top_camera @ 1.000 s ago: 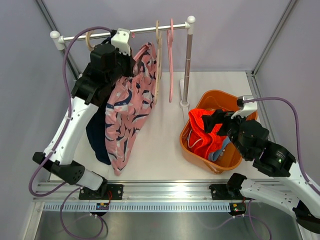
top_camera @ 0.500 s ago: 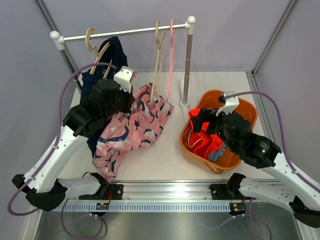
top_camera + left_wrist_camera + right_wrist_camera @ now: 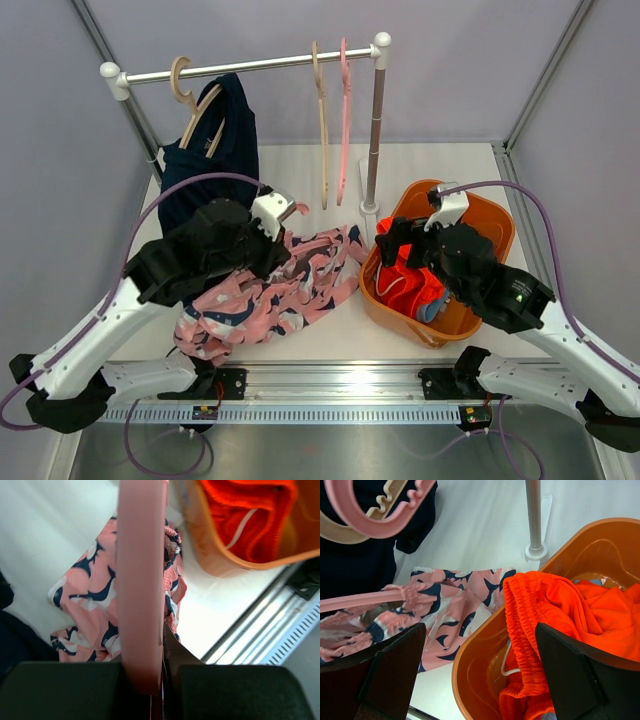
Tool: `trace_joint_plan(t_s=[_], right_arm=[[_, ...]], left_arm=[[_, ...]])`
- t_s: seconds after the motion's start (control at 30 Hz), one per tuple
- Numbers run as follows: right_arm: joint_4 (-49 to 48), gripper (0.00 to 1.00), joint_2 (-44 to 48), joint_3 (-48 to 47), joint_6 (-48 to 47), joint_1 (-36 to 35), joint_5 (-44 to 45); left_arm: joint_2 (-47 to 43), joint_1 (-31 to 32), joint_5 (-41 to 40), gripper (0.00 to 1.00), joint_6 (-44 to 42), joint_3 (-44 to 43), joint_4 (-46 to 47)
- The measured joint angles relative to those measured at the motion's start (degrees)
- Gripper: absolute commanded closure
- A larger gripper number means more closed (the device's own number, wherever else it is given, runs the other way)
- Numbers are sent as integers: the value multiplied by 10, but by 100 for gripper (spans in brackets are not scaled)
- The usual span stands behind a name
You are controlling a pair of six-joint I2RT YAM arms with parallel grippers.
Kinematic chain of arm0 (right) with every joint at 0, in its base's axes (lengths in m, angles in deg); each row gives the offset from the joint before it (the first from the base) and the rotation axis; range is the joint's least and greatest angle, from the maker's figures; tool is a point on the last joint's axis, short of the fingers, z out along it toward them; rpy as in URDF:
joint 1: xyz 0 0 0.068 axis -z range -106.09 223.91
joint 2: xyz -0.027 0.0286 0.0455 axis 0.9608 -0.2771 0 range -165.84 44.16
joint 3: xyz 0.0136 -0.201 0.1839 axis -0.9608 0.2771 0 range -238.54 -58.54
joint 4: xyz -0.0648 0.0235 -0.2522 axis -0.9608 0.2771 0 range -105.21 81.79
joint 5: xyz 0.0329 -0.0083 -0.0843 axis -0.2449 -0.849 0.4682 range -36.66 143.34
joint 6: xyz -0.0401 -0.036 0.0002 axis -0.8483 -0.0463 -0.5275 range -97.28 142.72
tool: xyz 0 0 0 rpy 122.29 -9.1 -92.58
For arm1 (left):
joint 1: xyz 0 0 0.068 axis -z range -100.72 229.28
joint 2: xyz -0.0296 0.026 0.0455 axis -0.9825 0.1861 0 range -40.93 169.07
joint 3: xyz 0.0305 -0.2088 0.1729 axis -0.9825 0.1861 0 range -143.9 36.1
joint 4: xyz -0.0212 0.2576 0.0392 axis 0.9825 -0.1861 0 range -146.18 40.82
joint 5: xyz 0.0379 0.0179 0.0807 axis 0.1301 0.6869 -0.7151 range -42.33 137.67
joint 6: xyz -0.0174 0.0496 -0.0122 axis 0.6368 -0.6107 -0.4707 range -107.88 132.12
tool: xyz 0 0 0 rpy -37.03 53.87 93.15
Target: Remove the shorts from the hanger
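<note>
Pink, navy-patterned fabric shorts (image 3: 300, 285) are draped on the table (image 3: 440, 165) by its near edge, the waistband gathered on a pink plastic hanger (image 3: 141, 580) clamped in the closed left gripper (image 3: 150, 685). The right gripper (image 3: 400, 238) is spread wide, holding nothing, over an orange plastic tub (image 3: 372, 300). The cloth is judged light and limp, best pinched at the elasticated waistband

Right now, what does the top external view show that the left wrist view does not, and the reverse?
Only the top external view shows the rail, the two empty hangers on it, and the open right end effector. Only the left wrist view shows the pink hanger bar clamped in the shut left end effector. Both show the pink patterned shorts, the orange basket and the orange shorts inside it.
</note>
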Motion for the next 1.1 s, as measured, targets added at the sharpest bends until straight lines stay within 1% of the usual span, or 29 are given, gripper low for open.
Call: trace_joint_plan(t_s=[0.13,0.27,0.47,0.6,0.87,1.1], right_arm=[[0,1,-2,-1,0,0,-19],[-8,1,-8,-5,0,0,-50],[-25,1,-38,-17,3,0,-115],[-35,3,-51,-19,9,0,-150],[-42,8,-74,-23,19,0,-173],[-50,8,-91,-25,25,0,-177]], left_arm=[[-49,20,26,100,-1,0,12],[-62,29,38,100,-2,0,26],[-34,40,45,100,-5,0,46],[-16,43,45,100,-9,-4,57],[-1,49,44,100,-11,-34,77],[10,53,45,100,-11,-55,86]])
